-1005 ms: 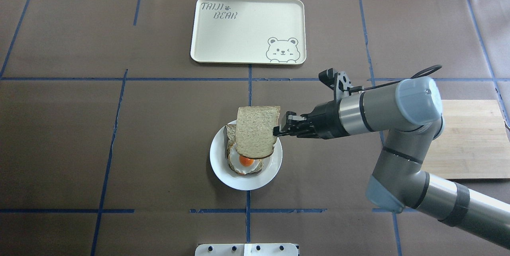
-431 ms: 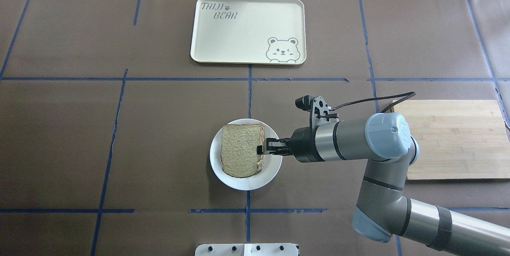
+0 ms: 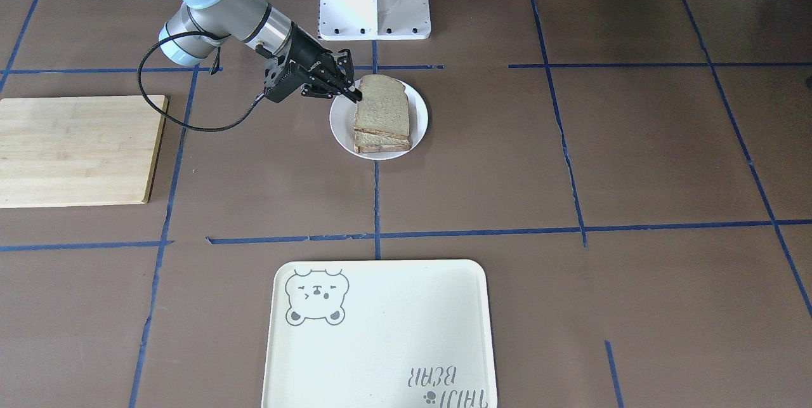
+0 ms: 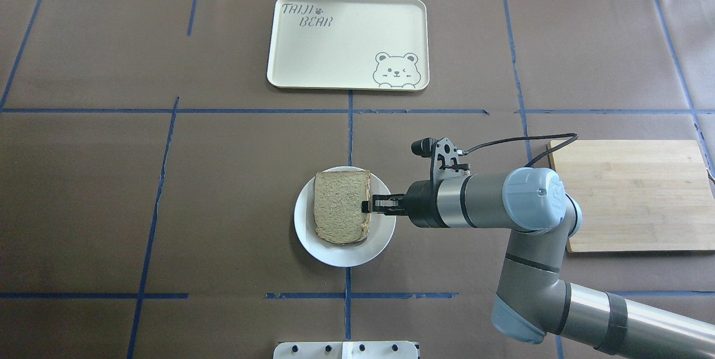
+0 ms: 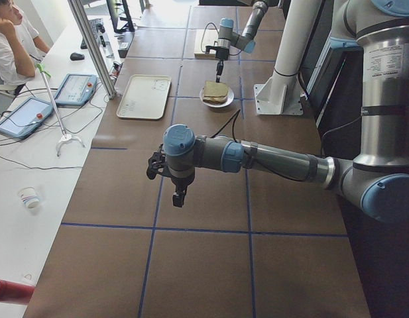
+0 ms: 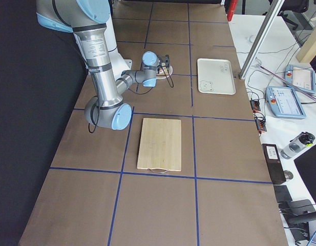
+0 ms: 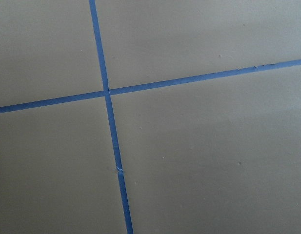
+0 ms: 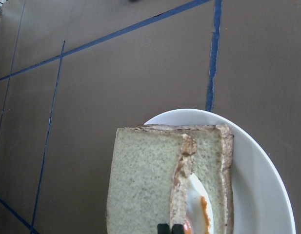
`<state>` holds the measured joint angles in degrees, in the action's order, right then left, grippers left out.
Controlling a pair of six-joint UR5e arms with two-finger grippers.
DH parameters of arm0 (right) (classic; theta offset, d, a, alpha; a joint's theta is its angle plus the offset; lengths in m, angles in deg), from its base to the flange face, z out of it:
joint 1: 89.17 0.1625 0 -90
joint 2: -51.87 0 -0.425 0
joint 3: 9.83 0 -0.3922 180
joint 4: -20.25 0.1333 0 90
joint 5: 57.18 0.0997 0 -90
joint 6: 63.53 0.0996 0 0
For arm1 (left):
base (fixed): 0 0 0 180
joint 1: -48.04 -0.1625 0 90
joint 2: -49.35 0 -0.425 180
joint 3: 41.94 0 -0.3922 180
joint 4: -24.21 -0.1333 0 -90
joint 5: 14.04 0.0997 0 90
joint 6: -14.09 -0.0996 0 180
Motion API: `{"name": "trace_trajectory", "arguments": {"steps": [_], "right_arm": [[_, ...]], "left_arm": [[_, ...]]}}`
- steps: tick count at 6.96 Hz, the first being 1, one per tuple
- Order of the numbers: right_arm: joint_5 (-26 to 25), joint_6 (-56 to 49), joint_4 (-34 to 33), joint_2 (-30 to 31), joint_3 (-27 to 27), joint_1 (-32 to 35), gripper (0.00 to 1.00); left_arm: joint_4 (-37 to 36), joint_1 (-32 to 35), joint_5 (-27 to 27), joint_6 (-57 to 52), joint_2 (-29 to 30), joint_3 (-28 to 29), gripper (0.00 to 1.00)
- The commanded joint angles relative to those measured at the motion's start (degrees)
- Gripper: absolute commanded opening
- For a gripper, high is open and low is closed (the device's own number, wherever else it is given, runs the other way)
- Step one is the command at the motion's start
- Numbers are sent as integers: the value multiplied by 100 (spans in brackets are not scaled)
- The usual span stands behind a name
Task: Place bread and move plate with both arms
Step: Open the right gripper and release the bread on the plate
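1. The right arm (image 4: pixel 486 208) reaches in low from the side. Its gripper (image 4: pixel 366 204) sits at the edge of the bread (image 4: pixel 341 205).
2. Its fingers (image 8: pixel 163 228) are clenched on the bread's crust. From the wrist camera the two tips stand close together with the crust pinched between them.
3. The bread lies over the toast (image 3: pixel 380 143) on the plate (image 4: pixel 335 255), near the middle of the desk (image 4: pixel 223 180). The gripped edge is a little raised, so the egg (image 8: pixel 196 200) shows in the gap beneath it.
4. The plate rests flat on the desk, across a blue tape line (image 4: pixel 347 292).
5. The tray (image 4: pixel 346 41) lies well apart from the plate, on the side of the desk away from the robot and roughly in line with the plate.
6. The board (image 4: pixel 631 194) lies on the robot's right, just beside the right arm's elbow.
7. The left arm (image 5: pixel 270 159) is held out over the desk, well apart from the plate, with the left gripper (image 5: pixel 179 197) pointing down.
8. I cannot tell whether the left fingers are released or clenched. That wrist camera shows only desk and crossing tape.
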<state>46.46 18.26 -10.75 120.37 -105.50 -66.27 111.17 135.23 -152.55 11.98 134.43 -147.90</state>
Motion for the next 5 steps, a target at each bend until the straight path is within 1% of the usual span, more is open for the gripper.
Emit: {"name": "trace_trajectory", "arguments": {"steps": [1,4,5], "right_arm": [[-45,-190,-11,-47,119,-13,0],[-28,-655,-2,-65,136,-40,0],[-28,-656,-2,-56,136,-40,0]], "left_arm": [[-3,0,9,0,-9,-21,100],[-12,9,9,9,-18,-73,100],[-12,9,9,9,-18,-73,100]]}}
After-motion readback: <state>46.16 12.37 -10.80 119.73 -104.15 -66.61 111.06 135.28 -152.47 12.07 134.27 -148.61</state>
